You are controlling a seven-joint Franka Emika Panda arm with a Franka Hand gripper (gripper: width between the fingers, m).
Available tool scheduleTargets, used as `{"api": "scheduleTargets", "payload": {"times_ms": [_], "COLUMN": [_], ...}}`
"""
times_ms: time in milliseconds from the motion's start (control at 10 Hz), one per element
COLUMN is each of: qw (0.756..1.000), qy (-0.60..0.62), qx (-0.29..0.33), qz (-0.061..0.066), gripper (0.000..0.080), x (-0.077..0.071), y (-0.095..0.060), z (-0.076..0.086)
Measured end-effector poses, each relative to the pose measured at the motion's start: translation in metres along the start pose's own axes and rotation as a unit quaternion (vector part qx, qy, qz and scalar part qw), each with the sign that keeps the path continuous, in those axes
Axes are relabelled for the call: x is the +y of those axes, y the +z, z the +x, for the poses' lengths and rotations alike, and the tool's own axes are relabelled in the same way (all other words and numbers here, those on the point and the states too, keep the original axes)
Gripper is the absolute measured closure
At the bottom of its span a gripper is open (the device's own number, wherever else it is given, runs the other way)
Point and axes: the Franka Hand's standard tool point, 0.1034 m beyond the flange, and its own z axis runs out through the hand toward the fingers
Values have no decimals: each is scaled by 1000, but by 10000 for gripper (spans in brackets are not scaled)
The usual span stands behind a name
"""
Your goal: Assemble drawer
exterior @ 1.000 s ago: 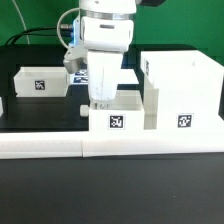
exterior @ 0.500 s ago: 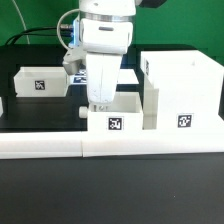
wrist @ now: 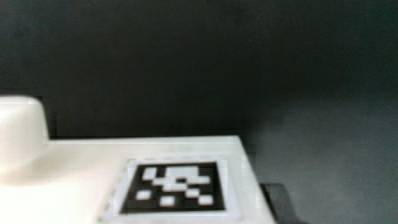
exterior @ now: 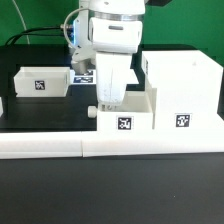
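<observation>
The tall white open-fronted housing (exterior: 185,88) stands at the exterior view's right with a tag on its side. A small white knobbed tray (exterior: 128,118) sits right beside it, its tagged side toward the camera and its knob (exterior: 92,111) pointing to the exterior view's left. My gripper (exterior: 108,99) reaches down onto the tray's left wall, and the fingers look closed on it. The wrist view shows a white tagged surface (wrist: 175,187), a white rounded part (wrist: 18,135) and one dark fingertip (wrist: 279,197). A second tagged tray (exterior: 42,82) lies at the back left.
The long low white barrier wall (exterior: 60,147) runs along the front of the black table. A flat tagged piece (exterior: 82,75) shows behind the arm. A white object (exterior: 2,104) is cut off at the left edge. Cables hang at the back.
My gripper and the small tray have moved together toward the exterior view's right, up against the housing. The housing has shifted slightly, and the second tray has not moved.
</observation>
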Motion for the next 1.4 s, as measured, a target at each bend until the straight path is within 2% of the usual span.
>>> {"api": "scheduleTargets", "payload": {"times_ms": [400,700,900,1100,1400], "qw": [1000,1000,1000,1000,1000], "qy": [3,-6,-3,-1,-5], "qx": [0,-1,-1,2,2], "qz": [1,3,3,-8,-8], "gripper": [757,757,757,757,757], "x": [-1,-3,-3,-4,-4], "y": [1,3,3,4,4], "z": [-1,6,3,4,7]}}
